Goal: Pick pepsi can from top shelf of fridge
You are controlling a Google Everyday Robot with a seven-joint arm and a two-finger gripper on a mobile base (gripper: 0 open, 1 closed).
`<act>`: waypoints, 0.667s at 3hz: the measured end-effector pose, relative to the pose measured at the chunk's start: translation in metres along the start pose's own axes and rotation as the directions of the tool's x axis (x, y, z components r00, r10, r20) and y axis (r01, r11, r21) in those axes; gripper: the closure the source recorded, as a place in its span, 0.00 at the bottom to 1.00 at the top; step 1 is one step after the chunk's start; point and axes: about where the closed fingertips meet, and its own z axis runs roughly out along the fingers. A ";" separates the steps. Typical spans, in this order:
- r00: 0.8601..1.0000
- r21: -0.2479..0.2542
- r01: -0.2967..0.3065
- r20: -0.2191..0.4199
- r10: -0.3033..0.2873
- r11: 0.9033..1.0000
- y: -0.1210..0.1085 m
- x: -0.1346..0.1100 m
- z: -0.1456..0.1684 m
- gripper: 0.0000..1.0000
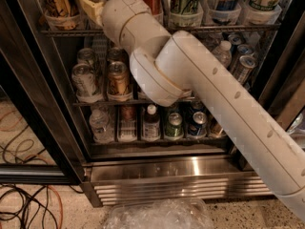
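arm (228,109) reaching into fridge (157,173)

white arm slants up from lower right, elbow in front of the middle racks, wrist (119,13) at the top shelf (228,28). hand hidden past the wrist, so its opening and hold cannot be told. pepsi can: cannot tell where on that shelf it stands.

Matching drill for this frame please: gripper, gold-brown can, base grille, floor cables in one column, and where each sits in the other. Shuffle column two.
Column 1
1. gripper
2. gold-brown can
3. base grille
4. cables

Column 2
A. on the floor, left of the fridge
B. on the middle rack, just right of a silver can
C. upper left of the view, at the top shelf
D. below all the racks, at the fridge's foot

Pairs: 1-C, 2-B, 3-D, 4-A
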 end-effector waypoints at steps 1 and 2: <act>0.999 0.002 0.031 0.044 -0.031 1.000 0.000 -0.008 -0.010 1.00; 0.997 -0.005 0.049 0.066 -0.049 0.999 0.006 -0.018 -0.027 1.00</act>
